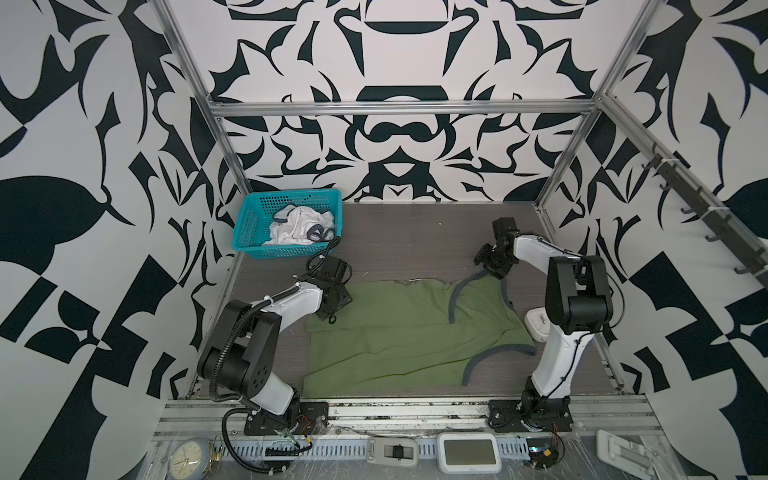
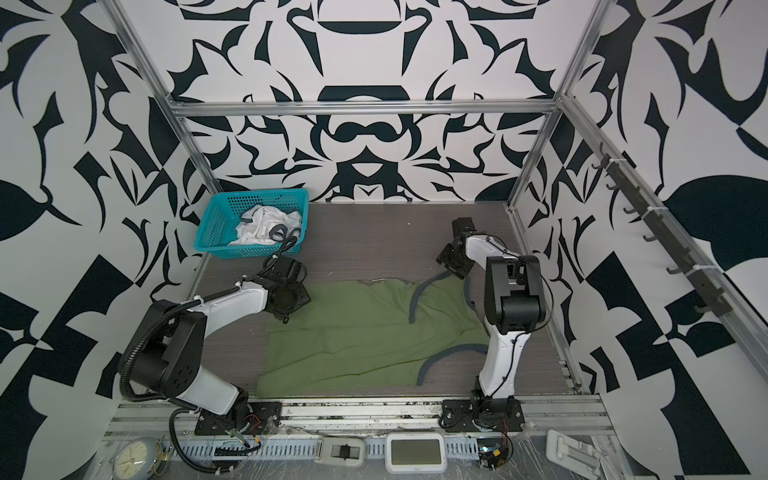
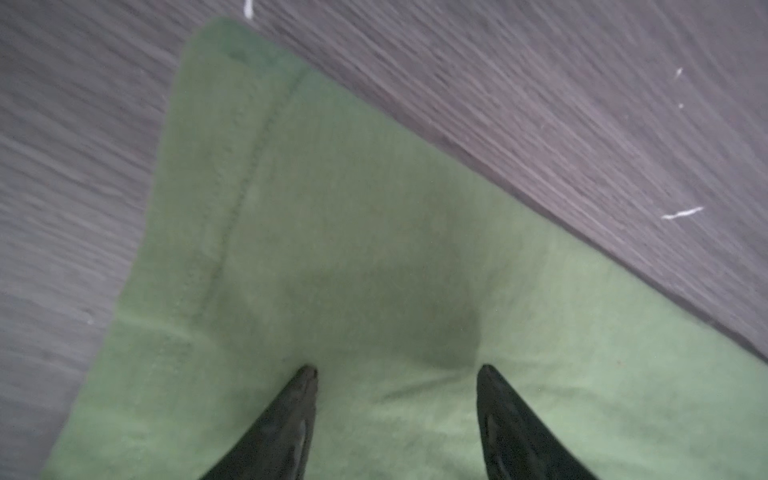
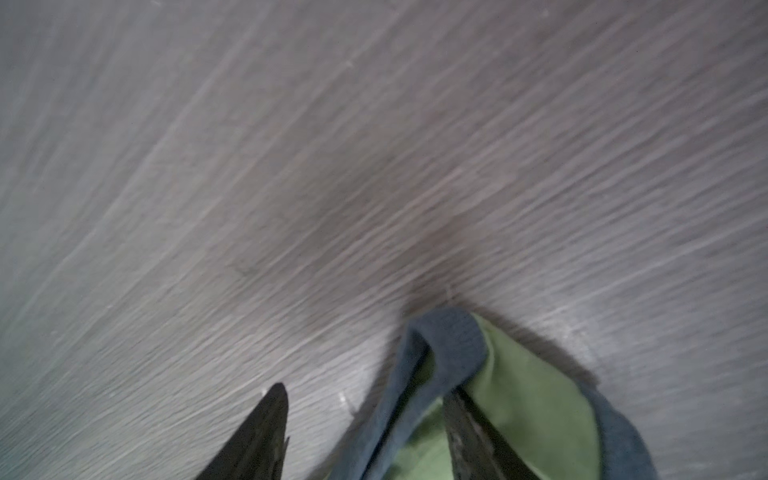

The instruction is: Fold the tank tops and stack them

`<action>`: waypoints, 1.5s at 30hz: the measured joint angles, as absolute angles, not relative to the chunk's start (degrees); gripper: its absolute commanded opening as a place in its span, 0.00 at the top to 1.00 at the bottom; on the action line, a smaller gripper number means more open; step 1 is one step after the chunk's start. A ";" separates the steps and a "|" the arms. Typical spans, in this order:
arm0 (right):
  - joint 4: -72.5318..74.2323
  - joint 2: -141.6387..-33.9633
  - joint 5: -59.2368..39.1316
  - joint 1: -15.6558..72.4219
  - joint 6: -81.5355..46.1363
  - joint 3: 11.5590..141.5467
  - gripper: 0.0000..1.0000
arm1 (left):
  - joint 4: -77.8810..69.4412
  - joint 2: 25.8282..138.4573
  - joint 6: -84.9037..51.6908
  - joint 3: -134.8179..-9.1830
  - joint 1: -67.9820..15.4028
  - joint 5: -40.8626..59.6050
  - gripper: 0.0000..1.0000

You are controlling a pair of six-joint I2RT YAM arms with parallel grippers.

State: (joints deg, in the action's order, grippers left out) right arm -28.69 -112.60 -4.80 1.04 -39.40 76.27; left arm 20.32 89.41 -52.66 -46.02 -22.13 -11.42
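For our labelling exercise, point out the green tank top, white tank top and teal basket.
green tank top [image 1: 395, 332]: in a top view, middle of its body
white tank top [image 1: 291, 228]: in a top view, bunched white cloth
teal basket [image 1: 274, 252]: in a top view, near mesh wall

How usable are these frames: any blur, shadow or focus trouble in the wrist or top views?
Left wrist view: table grain streaked by motion blur, green tank top soft, dark shadow ahead of the left pincer. Right wrist view: table smeared too, grey-blue strap by the right pincer slightly soft. Both top views: sharp, evenly lit.
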 measured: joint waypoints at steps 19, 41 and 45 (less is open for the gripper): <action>-27.07 -111.90 -2.70 -0.03 -41.67 74.46 0.86 | 17.78 89.54 -57.49 -44.99 -19.25 -16.05 0.34; -9.23 -98.52 -5.26 -0.08 -41.85 62.81 1.00 | 16.84 90.39 -57.04 -45.84 -11.25 -15.22 0.35; -3.62 -99.50 -6.57 -0.93 -42.33 58.61 1.00 | 16.71 90.24 -56.64 -45.65 -11.25 -14.94 0.35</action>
